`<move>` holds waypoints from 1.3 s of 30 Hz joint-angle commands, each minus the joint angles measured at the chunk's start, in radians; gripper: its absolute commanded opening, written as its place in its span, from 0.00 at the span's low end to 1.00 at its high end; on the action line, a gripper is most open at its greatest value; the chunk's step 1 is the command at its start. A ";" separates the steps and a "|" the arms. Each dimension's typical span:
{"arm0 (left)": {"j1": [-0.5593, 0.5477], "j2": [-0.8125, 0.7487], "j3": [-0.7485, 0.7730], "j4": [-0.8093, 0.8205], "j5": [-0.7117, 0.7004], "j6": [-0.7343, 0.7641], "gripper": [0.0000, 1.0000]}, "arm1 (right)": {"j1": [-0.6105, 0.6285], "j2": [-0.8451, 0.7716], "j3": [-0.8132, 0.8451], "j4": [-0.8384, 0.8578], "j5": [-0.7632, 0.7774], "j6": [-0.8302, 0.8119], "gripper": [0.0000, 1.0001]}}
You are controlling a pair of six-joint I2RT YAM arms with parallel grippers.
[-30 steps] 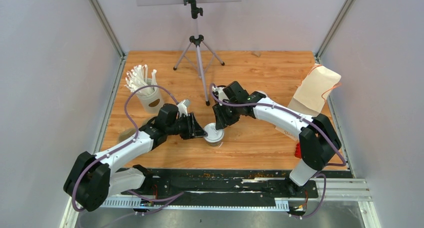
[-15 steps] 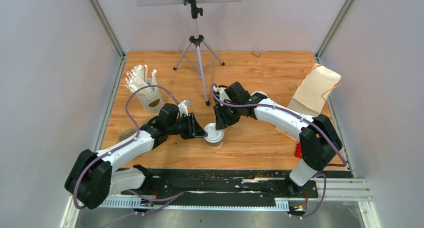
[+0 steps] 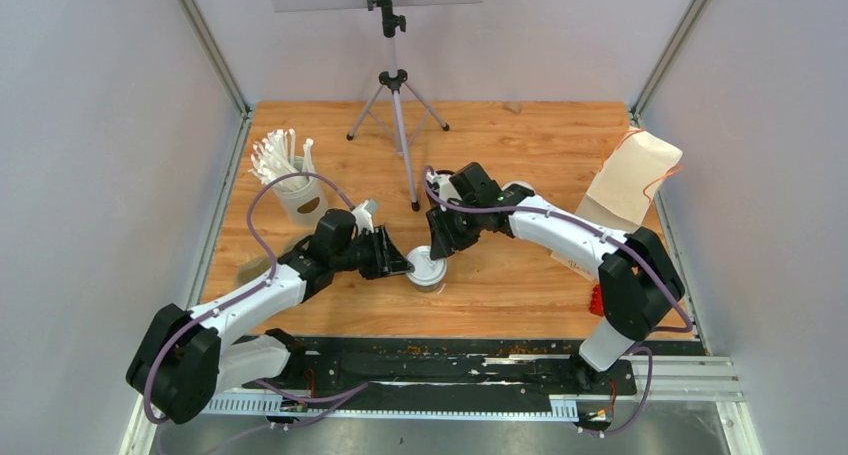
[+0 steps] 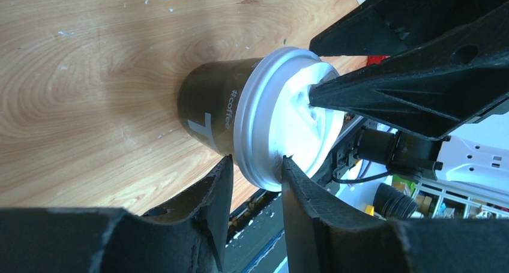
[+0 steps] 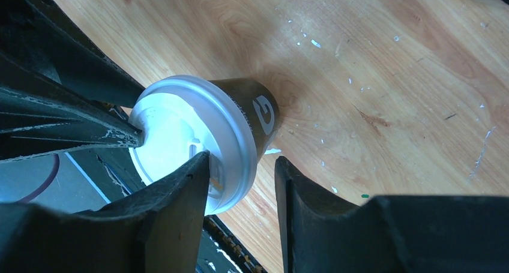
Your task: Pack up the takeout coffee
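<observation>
One takeout coffee, a black paper cup (image 3: 428, 273) with a white lid (image 4: 282, 123), stands upright on the wooden table near its front edge. My left gripper (image 3: 400, 262) comes at it from the left. In the left wrist view that gripper (image 4: 253, 160) pinches the lid's rim, one finger under the rim, the other on the lid's top. My right gripper (image 3: 440, 243) reaches down from behind. It (image 5: 239, 159) stands open: one fingertip (image 5: 198, 162) rests on the lid (image 5: 180, 123), and the other hangs off the cup's side (image 5: 258, 108).
A white cup of straws (image 3: 292, 187) stands at the back left. A camera tripod (image 3: 398, 115) stands behind the grippers. A paper bag (image 3: 630, 180) lies at the right edge, a brown pulp tray (image 3: 252, 269) at the left edge under my left arm.
The left wrist has barely moved at the cup. The cup and the right arm stay where they were.
</observation>
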 commanded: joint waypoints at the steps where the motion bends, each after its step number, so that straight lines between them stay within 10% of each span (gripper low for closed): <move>1: 0.002 -0.029 -0.003 -0.082 -0.045 0.011 0.42 | 0.002 0.030 0.050 -0.079 0.026 -0.042 0.46; 20: -0.018 -0.091 0.116 -0.206 -0.097 0.067 0.67 | -0.002 -0.041 0.214 -0.199 0.045 0.035 0.77; 39: -0.018 0.123 0.330 -0.311 -0.103 0.371 0.56 | -0.002 -0.131 -0.033 -0.019 -0.013 0.192 0.54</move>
